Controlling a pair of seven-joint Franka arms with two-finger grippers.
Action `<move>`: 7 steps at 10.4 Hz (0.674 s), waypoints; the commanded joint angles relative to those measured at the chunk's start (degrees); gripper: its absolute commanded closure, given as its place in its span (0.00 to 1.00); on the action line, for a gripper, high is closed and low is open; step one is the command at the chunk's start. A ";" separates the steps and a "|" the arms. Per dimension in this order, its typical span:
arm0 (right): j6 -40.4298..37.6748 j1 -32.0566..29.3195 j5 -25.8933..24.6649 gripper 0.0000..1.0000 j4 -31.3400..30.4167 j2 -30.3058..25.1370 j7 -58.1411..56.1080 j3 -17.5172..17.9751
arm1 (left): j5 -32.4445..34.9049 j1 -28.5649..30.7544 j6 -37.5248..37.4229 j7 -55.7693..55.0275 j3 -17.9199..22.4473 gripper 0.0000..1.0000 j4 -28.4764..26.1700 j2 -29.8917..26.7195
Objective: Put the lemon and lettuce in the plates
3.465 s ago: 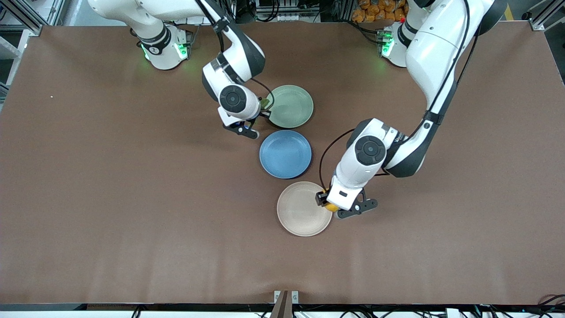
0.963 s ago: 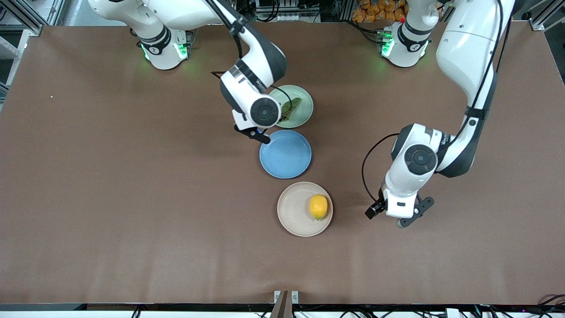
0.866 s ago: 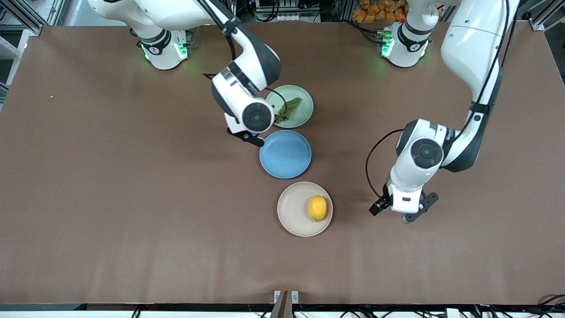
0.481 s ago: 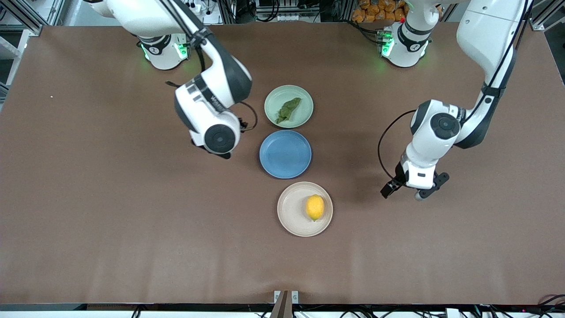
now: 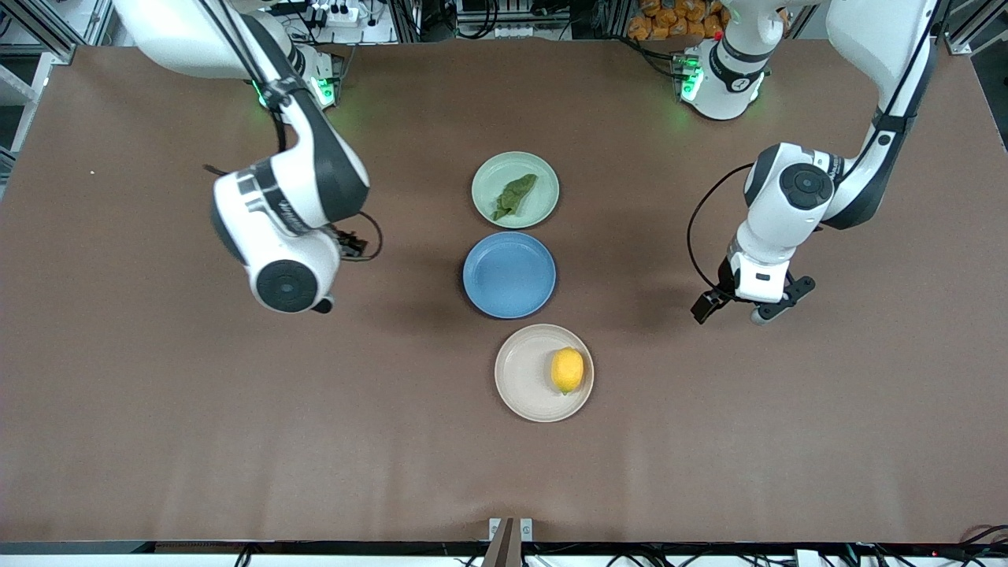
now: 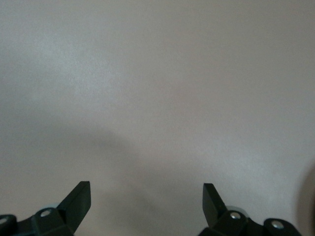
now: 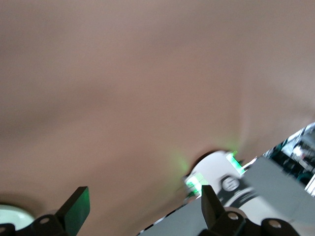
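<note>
The yellow lemon (image 5: pixel 567 370) lies in the beige-white plate (image 5: pixel 521 372), nearest the front camera. The dark green lettuce (image 5: pixel 514 195) lies in the pale green plate (image 5: pixel 546 206), farthest from it. My left gripper (image 5: pixel 744 309) is open and empty over bare table, toward the left arm's end and apart from the plates. In the left wrist view it (image 6: pixel 146 196) shows only table between its fingers. My right gripper (image 5: pixel 319 303) is mostly hidden under its wrist over bare table toward the right arm's end. The right wrist view shows it (image 7: pixel 145 202) open and empty.
A blue plate (image 5: pixel 509 275) sits empty between the two other plates. The right wrist view shows a robot base with a green light (image 7: pixel 216 172) and a pale plate's edge (image 7: pixel 10 215). The brown table (image 5: pixel 236 433) is bare around the plates.
Both grippers have let go and drawn away from the plates, the right one toward its end of the table, the left one toward its base. Lemon and lettuce stay in their plates.
</note>
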 commanded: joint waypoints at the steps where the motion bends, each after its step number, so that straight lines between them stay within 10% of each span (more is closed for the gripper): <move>1: -2.51 -5.73 -2.51 0.00 1.88 -2.66 -13.49 0.91 | 0.74 0.74 0.71 -1.78 -3.32 0.00 -2.34 -2.91; 7: -2.59 -12.70 -2.69 0.00 3.90 -9.78 -24.71 0.74 | 0.73 0.65 0.10 -6.00 -7.47 0.00 -7.61 -9.07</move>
